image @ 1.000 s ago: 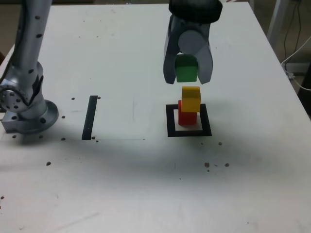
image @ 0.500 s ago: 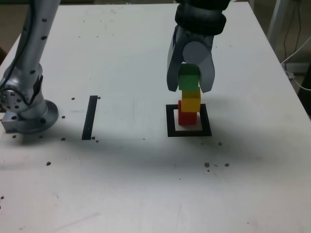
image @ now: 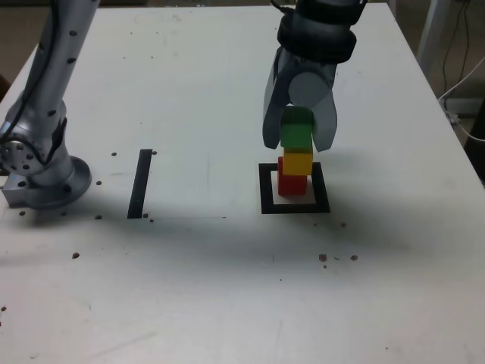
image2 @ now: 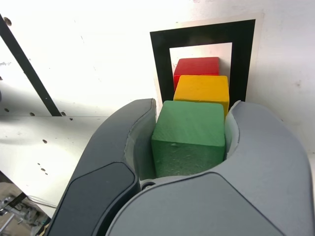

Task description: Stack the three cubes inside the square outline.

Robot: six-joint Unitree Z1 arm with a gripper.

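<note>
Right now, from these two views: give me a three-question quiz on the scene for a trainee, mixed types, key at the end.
1. Multiple choice: which cube is between the jaws of the gripper?
a) red
b) yellow
c) green

2. True or false: in the exterior view, the narrow black strip lies to the right of the square outline.

3. Fill in the blank: the cube low in the stack, seen within the square outline and partly hidden by the yellow cube, is ____.

Key: 1 c, the green cube; 2 false, it lies to the left; 3 red, the red cube.
</note>
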